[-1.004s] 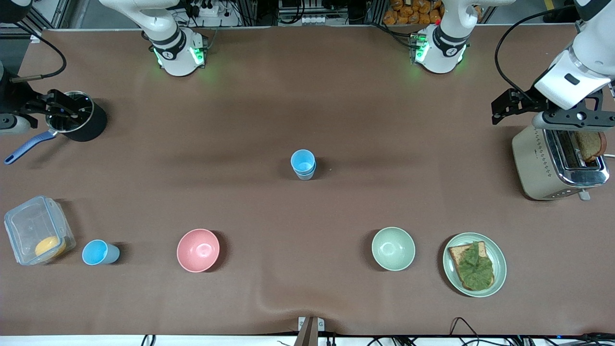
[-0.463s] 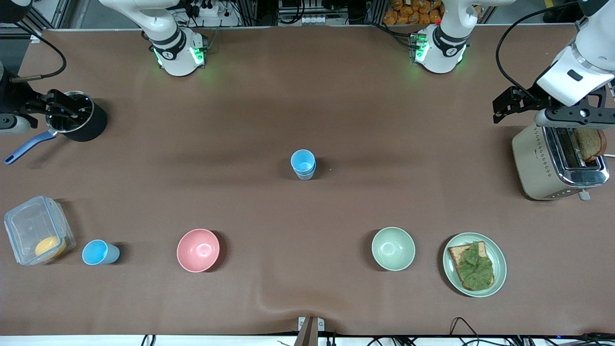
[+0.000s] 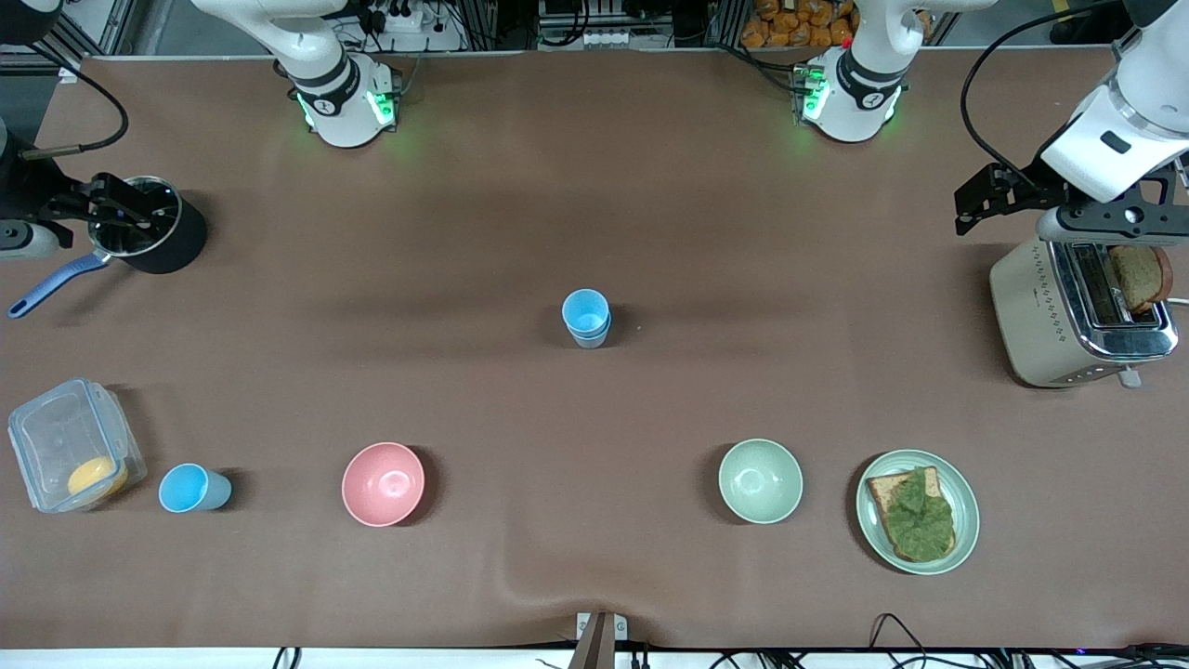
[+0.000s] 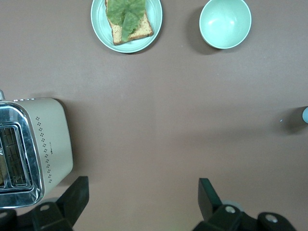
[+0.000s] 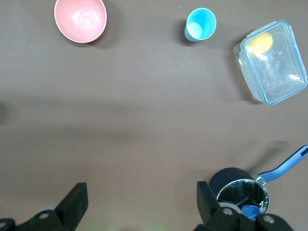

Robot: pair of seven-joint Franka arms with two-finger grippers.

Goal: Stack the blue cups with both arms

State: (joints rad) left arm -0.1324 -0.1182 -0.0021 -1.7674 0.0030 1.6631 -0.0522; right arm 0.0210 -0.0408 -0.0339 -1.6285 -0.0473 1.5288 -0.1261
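Two nested light-blue plastic cups standing upright mid-table | lone light-blue plastic cup standing upright, mouth up, beside clear lidded plastic container | right gripper hanging wide open over black saucepan | left gripper hanging wide open over cream toaster | likely next: gripping the lone cup's wall, lowering straight.

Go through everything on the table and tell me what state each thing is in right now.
Stacked blue cups: nested, upright.
Single blue cup: upright, unstacked.
Left end effector: open, over the toaster.
Right end effector: open, over the saucepan.
Toaster: bread in slot.
Plastic container: holds something yellow.
Plate: bread and lettuce on it.
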